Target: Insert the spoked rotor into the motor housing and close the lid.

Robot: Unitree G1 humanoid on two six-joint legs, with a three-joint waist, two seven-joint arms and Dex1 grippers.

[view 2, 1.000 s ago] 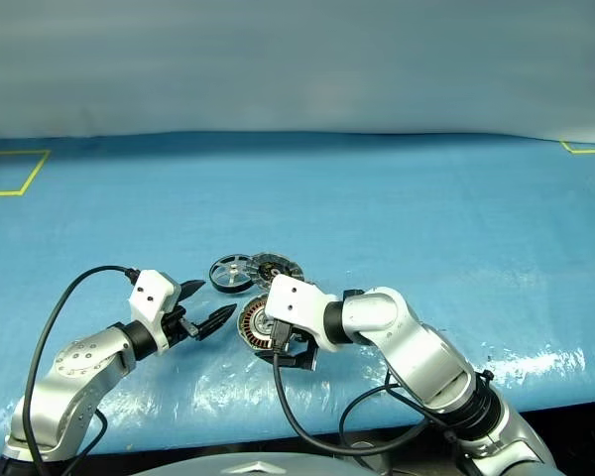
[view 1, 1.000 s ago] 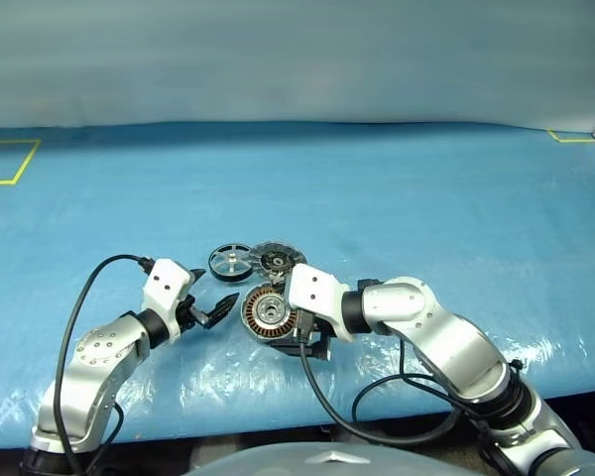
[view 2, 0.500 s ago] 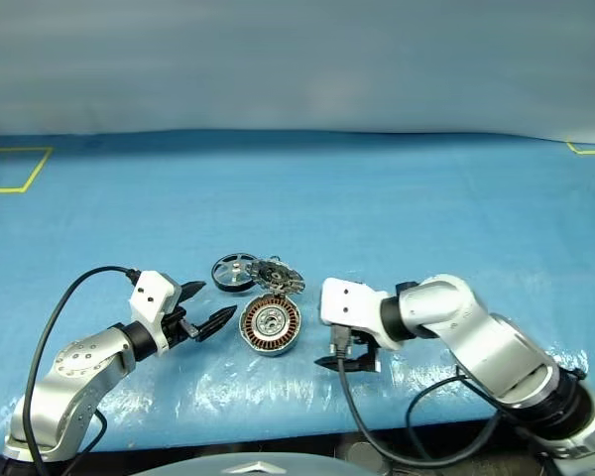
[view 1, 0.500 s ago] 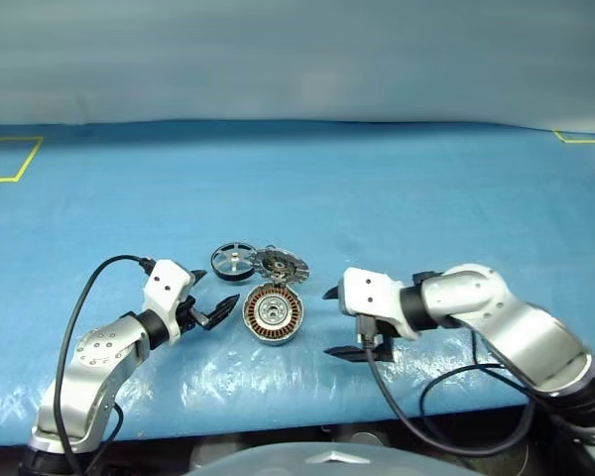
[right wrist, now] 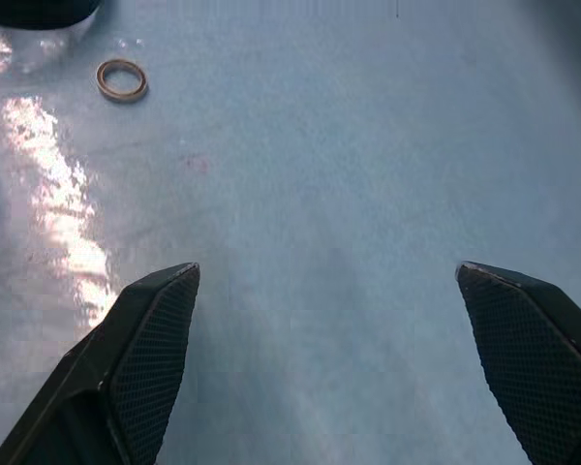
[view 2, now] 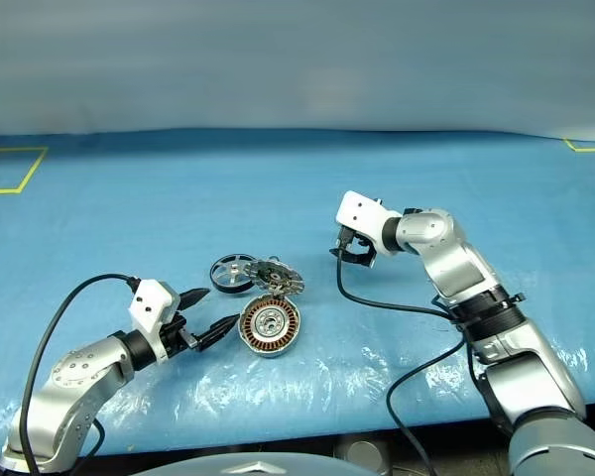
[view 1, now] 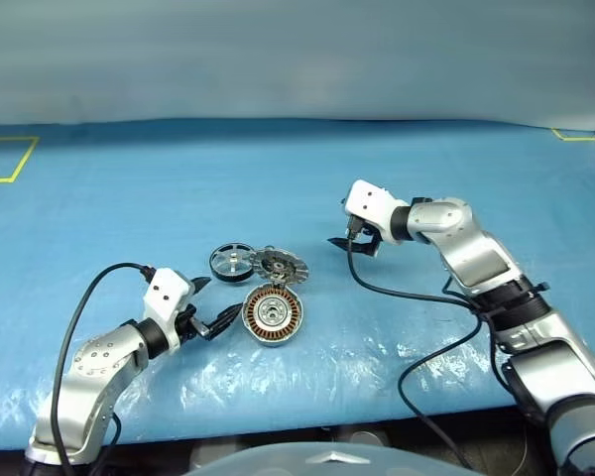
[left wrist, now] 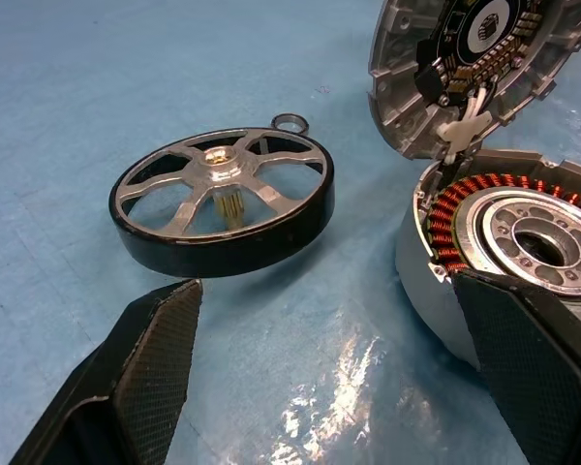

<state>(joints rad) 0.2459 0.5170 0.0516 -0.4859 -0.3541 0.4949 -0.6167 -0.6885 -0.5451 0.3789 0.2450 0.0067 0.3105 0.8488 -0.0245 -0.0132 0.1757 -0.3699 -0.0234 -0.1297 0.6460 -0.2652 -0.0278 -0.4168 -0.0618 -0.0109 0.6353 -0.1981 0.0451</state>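
Blue sheet (view 1: 426, 159): 1 spoked rotor (view 1: 231, 262), 1 motor housing (view 1: 273, 314), 1 lid (view 1: 281, 266).

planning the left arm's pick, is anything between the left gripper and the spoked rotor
Nothing visible does. The left gripper is open, with only bare blue table cover between it and the spoked rotor. The motor housing lies off to one side.

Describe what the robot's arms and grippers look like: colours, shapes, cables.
Both arms are rounded silver-grey shells with black joint bands, each ending in a white boxy wrist block. A black cable loops from each wrist back along the arm. The left gripper and right gripper each have two black pointed fingers with cross-hatched textured pads.
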